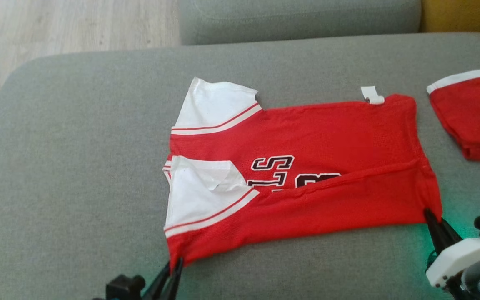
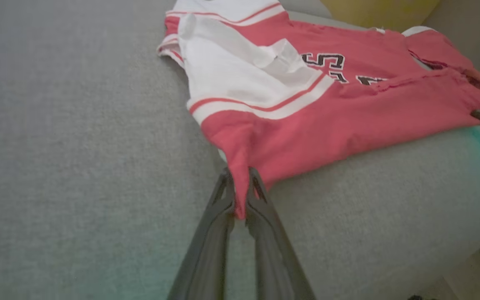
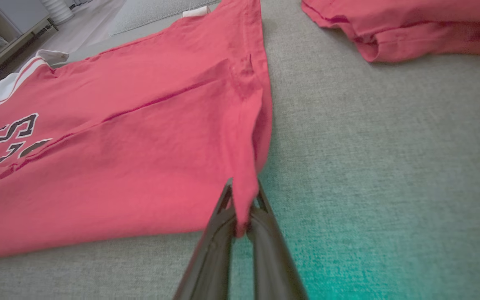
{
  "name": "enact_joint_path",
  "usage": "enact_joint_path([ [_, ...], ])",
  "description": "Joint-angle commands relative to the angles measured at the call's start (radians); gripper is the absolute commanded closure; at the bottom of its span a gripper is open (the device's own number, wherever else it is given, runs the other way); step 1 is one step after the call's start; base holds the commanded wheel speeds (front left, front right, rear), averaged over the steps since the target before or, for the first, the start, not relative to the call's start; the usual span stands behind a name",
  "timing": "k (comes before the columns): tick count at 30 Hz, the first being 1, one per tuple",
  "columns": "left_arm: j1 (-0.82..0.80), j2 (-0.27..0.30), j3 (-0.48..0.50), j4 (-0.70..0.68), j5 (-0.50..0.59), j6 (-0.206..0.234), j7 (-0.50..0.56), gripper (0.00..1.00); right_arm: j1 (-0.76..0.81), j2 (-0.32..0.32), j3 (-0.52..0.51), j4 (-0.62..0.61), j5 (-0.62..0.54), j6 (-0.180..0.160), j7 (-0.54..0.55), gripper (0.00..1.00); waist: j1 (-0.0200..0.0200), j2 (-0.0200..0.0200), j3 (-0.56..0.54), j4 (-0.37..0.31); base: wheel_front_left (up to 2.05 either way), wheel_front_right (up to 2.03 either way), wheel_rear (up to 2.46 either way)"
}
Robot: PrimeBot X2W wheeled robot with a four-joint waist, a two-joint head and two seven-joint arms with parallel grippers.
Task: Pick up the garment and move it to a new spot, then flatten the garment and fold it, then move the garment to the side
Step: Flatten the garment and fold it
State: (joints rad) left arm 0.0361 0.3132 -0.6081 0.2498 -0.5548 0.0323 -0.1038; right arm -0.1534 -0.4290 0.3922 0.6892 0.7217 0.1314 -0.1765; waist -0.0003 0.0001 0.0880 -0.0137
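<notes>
Garment (image 1: pixel 327 137), a red jersey, lies partly folded mid-cushion (image 1: pixel 77 166). Left tool (image 1: pixel 176 264) is pinched shut on its near-left corner and right tool (image 1: pixel 431 216) on its near-right corner. Paired grips probably keep the near edge taut for the next fold.

We see a grey fabric sofa cushion (image 1: pixel 77 175) with a rounded corner at far left. We count two things on it. A red jersey (image 1: pixel 306 137) lies mid-cushion, with its white sleeves (image 1: pixel 215 104) toward the left and its hem toward the right. Its near long edge is folded over the black-and-white lettering, and a white tag (image 1: pixel 372 95) sits at its far edge. A second red garment (image 1: pixel 473 121) with a white band lies at the right, apart from the jersey.
</notes>
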Motion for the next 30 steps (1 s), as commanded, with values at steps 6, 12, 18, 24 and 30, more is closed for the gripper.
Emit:
enact_joint_path([
  [6,0.028,0.015,0.012,-0.101,-0.017,0.009,0.014,0.63,0.053,-0.057,-0.023,-0.1,0.01,-0.001,0.004,0.27,0.0003,-0.0001,0.045,-0.002,0.0,0.0,0.0],
  [12,-0.062,0.041,0.043,-0.162,-0.002,0.01,0.023,0.0,0.052,-0.069,-0.066,-0.201,-0.01,-0.001,-0.004,0.0,0.0003,-0.0001,0.1,-0.015,0.0,0.0,0.0],
  [18,-0.325,0.172,0.127,-0.329,0.032,-0.037,0.13,0.0,0.019,-0.066,-0.133,-0.336,-0.071,-0.001,-0.018,0.0,0.0003,-0.0001,0.184,-0.048,0.0,0.0,0.0],
  [24,-0.736,0.237,0.097,-0.288,-0.016,-0.149,0.375,0.0,-0.019,-0.017,-0.181,-0.461,-0.143,-0.001,0.023,0.0,0.0003,-0.0001,0.284,-0.089,0.0,0.0,0.0],
  [30,-1.023,0.272,-0.04,-0.02,-0.195,-0.162,0.652,0.0,-0.049,0.043,-0.177,-0.525,-0.203,-0.001,0.061,0.0,0.0003,-0.0001,0.34,-0.148,0.0,0.0,0.0],
])
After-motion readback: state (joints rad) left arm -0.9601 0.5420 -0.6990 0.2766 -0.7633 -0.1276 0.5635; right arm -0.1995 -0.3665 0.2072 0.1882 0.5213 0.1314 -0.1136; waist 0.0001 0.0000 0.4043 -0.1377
